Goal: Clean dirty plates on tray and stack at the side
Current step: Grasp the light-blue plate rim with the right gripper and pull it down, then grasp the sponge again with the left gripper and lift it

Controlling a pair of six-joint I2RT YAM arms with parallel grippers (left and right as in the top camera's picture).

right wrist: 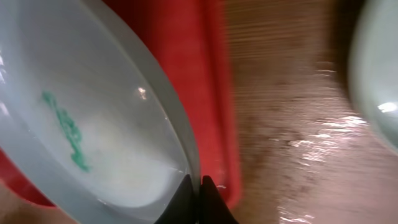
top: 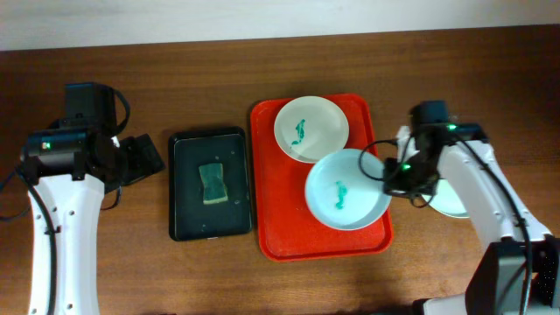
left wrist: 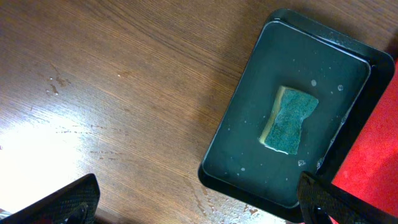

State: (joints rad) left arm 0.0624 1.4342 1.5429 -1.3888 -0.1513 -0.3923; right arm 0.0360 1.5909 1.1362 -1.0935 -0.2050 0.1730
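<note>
Seahorse-print plate point(top: 347, 190) on red tray point(top: 280, 238) (sponge point(top: 213, 183) alongside)

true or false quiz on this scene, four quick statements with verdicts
1. The sponge lies in the black tray. True.
2. Both plates over the red tray are plain. False: the white plate on the red tray and the pale blue plate held above it each carry a teal seahorse print.
3. The right gripper is shut on the pale blue plate's rim. True.
4. The left gripper holds the sponge. False: the left gripper is open beside the black tray, and the sponge lies untouched.
</note>
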